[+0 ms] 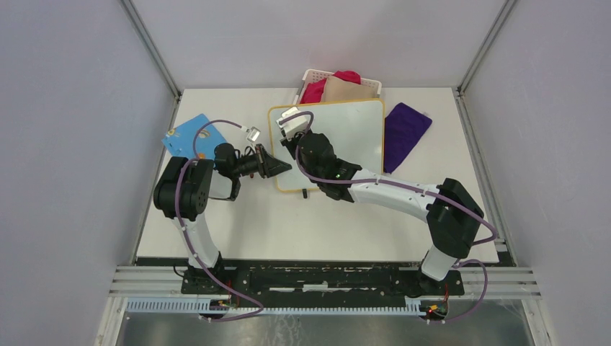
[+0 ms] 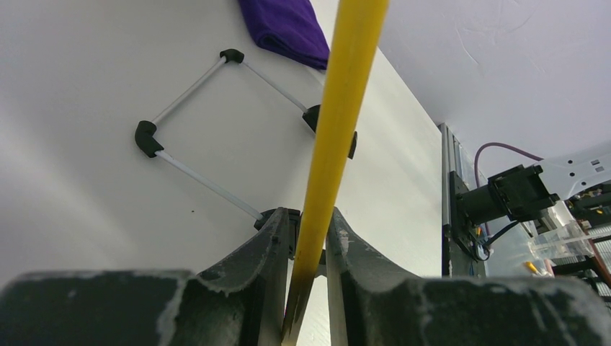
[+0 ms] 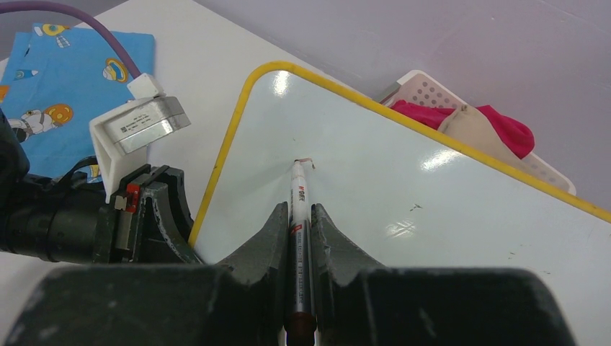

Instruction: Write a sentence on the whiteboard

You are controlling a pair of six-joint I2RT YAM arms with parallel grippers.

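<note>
While the left gripper [image 2: 310, 231] pinches the thin yellow rim of the glossy whiteboard [image 3: 403, 187] propped up mid-worktop [image 1: 238, 223], the right gripper [image 3: 301, 216] clamps a slim white marker [image 3: 298, 191]. The marker points away, its tip on the board near the rounded far-left corner, at a tiny red stroke [image 3: 308, 160]. A perforated basket [image 3: 432, 90] sits behind and a purple cloth [image 1: 405, 130] lies alongside.

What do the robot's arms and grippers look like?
The left arm and right arm both have smooth white tube links and chunky black joints. A thin purple cable loops along each. The left gripper and right gripper each have two dark, curved, scuffed fingers. A white camera box sits at each wrist.
</note>
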